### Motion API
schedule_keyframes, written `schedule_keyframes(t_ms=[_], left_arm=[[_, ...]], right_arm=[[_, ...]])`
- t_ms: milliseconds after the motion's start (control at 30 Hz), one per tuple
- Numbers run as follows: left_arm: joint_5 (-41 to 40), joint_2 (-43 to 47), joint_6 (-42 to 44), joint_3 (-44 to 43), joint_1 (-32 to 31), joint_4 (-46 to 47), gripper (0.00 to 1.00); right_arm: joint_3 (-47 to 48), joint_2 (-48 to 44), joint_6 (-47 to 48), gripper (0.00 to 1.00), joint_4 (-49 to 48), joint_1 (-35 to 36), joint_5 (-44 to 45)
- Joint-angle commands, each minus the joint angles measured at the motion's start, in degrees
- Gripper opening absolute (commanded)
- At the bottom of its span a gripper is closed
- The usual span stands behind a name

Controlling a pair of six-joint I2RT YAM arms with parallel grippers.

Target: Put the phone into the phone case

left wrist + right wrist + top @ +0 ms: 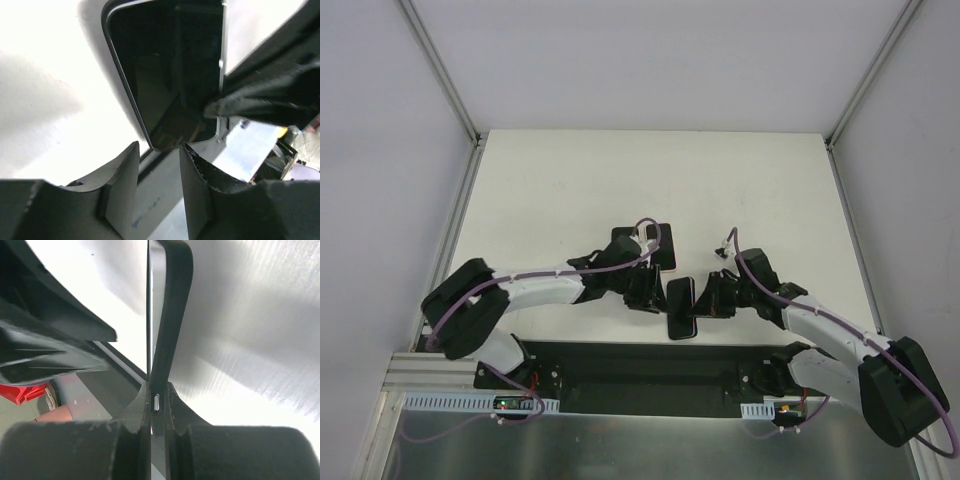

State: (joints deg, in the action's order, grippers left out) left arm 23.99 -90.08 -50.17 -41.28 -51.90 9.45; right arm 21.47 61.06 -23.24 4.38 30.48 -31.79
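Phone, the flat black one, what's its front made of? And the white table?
The flat black phone seems fronted with glossy glass: it mirrors shapes. Its thin grey rim looks like metal, perhaps plastic. The white table looks smooth and matte, maybe painted or laminated board.

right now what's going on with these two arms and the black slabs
The right claw is pinched shut on the thin edge of the flat black phone, near the front of the white table. The left claw sits open at the phone's near end, not gripping it. A second black rectangle, likely another phone, lies farther back, partly hidden by the left arm. The phone is already partly in its case.
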Motion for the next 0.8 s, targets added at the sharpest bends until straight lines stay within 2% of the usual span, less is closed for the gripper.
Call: schedule_keyframes(t_ms=[0, 200, 333, 533, 733, 767], left_arm=[[2.5, 11.8, 3.5, 2.3, 4.3, -3.7, 0.41], [8.7, 23.3, 8.0, 3.2, 7.2, -3.5, 0.62], [11.6, 27.8, 6.3, 4.3, 7.3, 1.3, 0.7], [17.0, 28.2, -3.0, 9.6, 7.4, 22.5, 0.73], [20.1, 23.5, -4.1, 8.1, 7.4, 26.0, 0.72], [20.3, 23.2, -4.5, 8.5, 7.4, 27.2, 0.7]], right_arm=[[3.9, -8.1, 0.6, 0.01, 0.1, 0.3, -2.4], [6.2, -18.2, 0.3, 0.01, 0.7, 0.2, -4.9], [7.3, -22.6, -2.8, 0.01, -3.0, 0.3, -8.2], [8.1, -25.7, -6.3, 0.01, -7.8, 0.4, -12.0], [6.1, -27.5, -9.4, 0.01, -11.6, 0.5, -13.1], [5.7, -27.5, -9.8, 0.01, -12.0, 0.5, -13.6]])
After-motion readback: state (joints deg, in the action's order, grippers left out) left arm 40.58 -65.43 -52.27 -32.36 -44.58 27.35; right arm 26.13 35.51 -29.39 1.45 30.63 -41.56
